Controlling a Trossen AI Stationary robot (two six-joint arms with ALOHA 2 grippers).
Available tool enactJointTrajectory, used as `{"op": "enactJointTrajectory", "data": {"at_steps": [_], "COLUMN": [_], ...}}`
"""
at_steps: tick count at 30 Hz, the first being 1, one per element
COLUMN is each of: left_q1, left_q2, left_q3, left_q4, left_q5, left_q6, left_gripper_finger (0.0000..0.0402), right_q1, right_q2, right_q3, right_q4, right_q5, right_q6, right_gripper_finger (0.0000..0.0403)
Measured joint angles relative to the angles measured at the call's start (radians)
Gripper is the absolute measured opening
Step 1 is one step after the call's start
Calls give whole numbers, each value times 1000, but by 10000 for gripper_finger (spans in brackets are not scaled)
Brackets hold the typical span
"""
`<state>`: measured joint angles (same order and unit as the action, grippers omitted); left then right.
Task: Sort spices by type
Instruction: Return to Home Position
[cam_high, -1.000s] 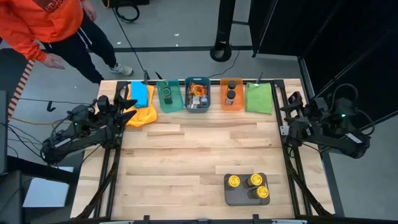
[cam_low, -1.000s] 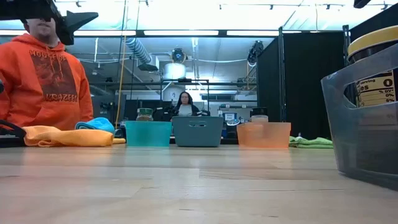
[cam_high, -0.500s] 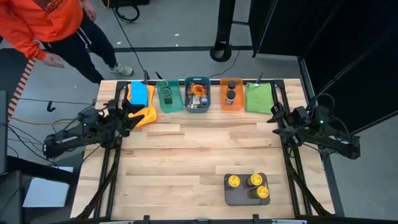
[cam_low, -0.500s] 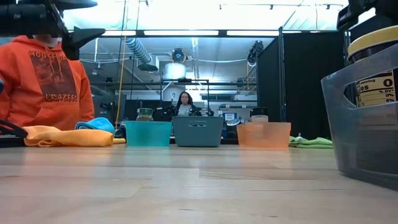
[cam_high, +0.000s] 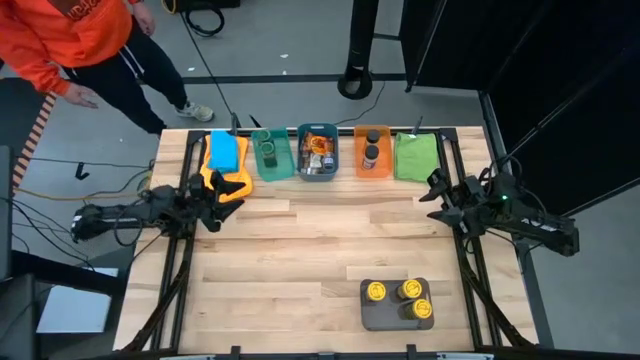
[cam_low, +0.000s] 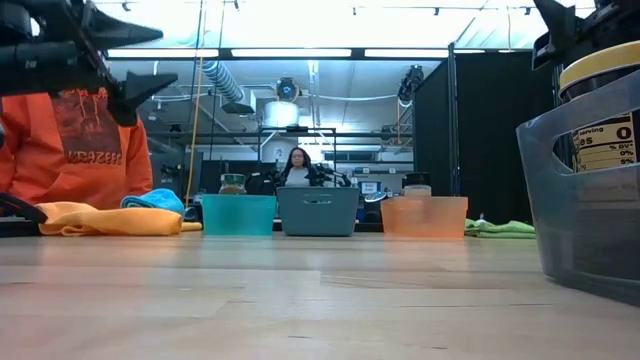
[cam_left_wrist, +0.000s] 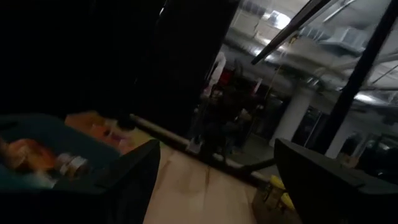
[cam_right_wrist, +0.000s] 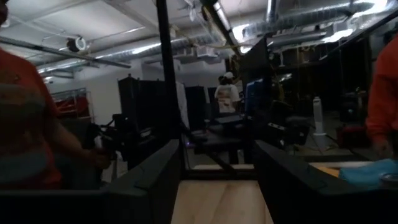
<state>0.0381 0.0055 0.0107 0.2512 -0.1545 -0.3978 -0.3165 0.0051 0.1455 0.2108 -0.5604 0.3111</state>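
Three yellow-lidded spice jars (cam_high: 376, 291) stand in a grey bin (cam_high: 375, 318) near the table's front right. The bin also shows in the low view (cam_low: 590, 200). At the far edge, a teal bin (cam_high: 270, 177) holds a green-lidded jar (cam_high: 267, 148). A grey-blue bin (cam_high: 318, 177) holds orange packets and jars (cam_high: 318, 150). An orange bin (cam_high: 372, 175) holds two dark-lidded jars (cam_high: 371, 152). My left gripper (cam_high: 228, 190) is open and empty over the table's left side, by the yellow cloth. My right gripper (cam_high: 434, 196) is open and empty over the table's right edge.
A blue cloth (cam_high: 225, 152) and a yellow cloth (cam_high: 238, 180) lie at the far left, and a green cloth (cam_high: 416, 158) at the far right. A person in an orange hoodie (cam_high: 70, 40) stands beyond the far left corner. The table's middle (cam_high: 320, 240) is bare wood.
My left gripper has moved from the table's left edge toward the right and near side, and has come lower. My right gripper has moved from the right edge toward the table's left. Both stay open and empty.
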Motion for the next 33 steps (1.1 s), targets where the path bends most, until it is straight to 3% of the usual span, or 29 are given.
{"op": "enactJointTrajectory", "data": {"at_steps": [5,11,20,30,33], "left_q1": [-56,-91,-132,-133,-133], "left_q2": [1,1,1,1,0], "left_q3": [-2,-2,-2,-2,-2], "left_q4": [-59,-62,-68,-181,-176], "left_q5": [-79,-87,-84,-73,8], "left_q6": [10,27,27,17,-26], "left_gripper_finger": [321,321,321,321,321], "right_q1": [0,0,1,1,1], "right_q2": [0,0,1,1,1], "right_q3": [-23,-90,-140,-140,-140], "right_q4": [10,48,71,-40,-57], "right_q5": [-35,-36,-34,-33,-33], "right_q6": [-18,-42,-76,-77,-91], "right_gripper_finger": [208,207,207,207,207]}}
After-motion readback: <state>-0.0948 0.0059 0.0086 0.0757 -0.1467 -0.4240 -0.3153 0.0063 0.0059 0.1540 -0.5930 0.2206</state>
